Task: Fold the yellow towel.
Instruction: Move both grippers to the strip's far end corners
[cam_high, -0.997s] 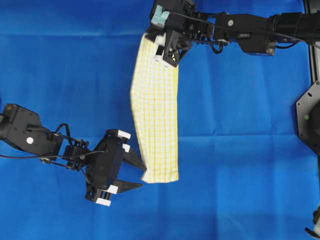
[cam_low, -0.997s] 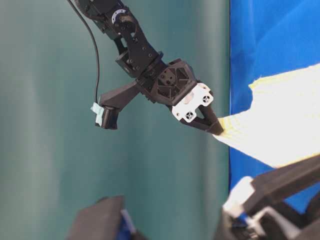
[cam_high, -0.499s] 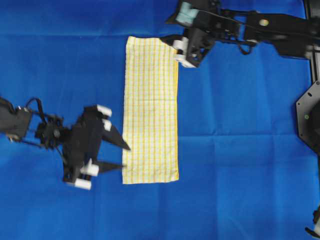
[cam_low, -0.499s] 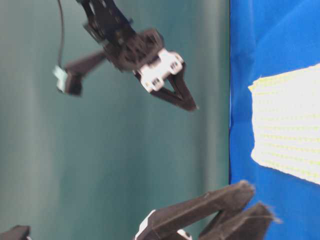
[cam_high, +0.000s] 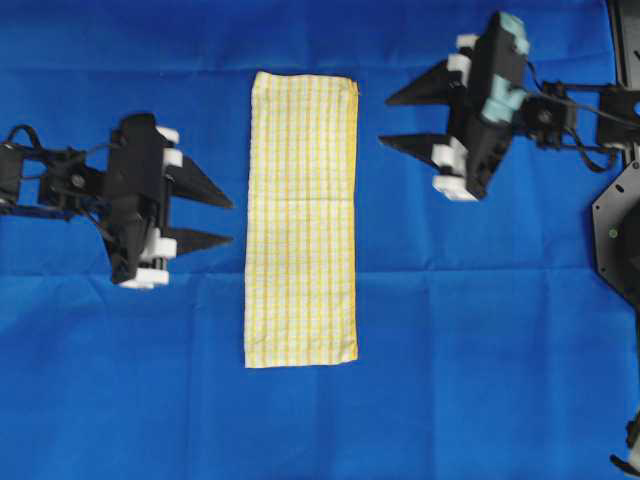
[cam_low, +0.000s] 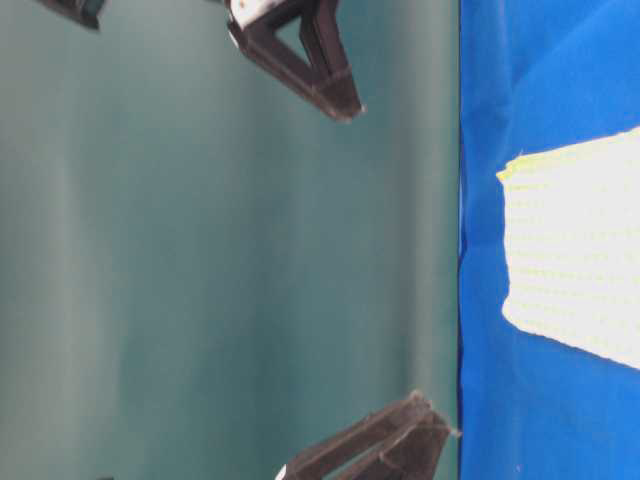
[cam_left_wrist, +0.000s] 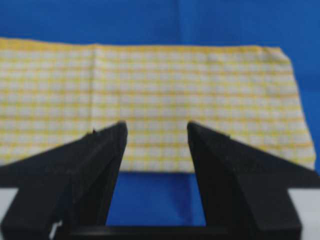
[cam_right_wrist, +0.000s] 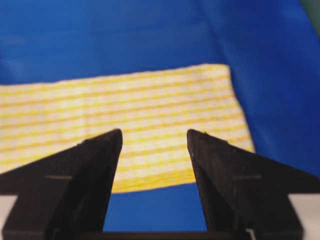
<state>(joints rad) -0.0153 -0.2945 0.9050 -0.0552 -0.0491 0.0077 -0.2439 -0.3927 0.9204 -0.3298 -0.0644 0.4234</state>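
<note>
The yellow towel (cam_high: 301, 220) lies flat on the blue sheet as a long narrow folded strip, white with fine yellow checks; it also shows in the table-level view (cam_low: 575, 255) and both wrist views (cam_left_wrist: 150, 100) (cam_right_wrist: 125, 120). My left gripper (cam_high: 230, 220) hovers to its left, open and empty, fingertips pointing at the towel's long edge. To the towel's right, my right gripper (cam_high: 386, 120) is open and empty near the towel's top end. In the left wrist view the left gripper (cam_left_wrist: 156, 127) frames the towel edge; the right gripper (cam_right_wrist: 154, 134) does likewise.
The large plain blue sheet (cam_high: 480, 330) covers the whole table. A black mount (cam_high: 618, 235) sits at the right edge. A green backdrop (cam_low: 200, 250) fills the table-level view, where one finger pair (cam_low: 320, 70) shows at the top and another (cam_low: 390, 445) at the bottom.
The right gripper let go of the towel's top corner and drew back right; the towel settled flat. The left gripper moved left and up, away from the bottom corner. Both stand open.
</note>
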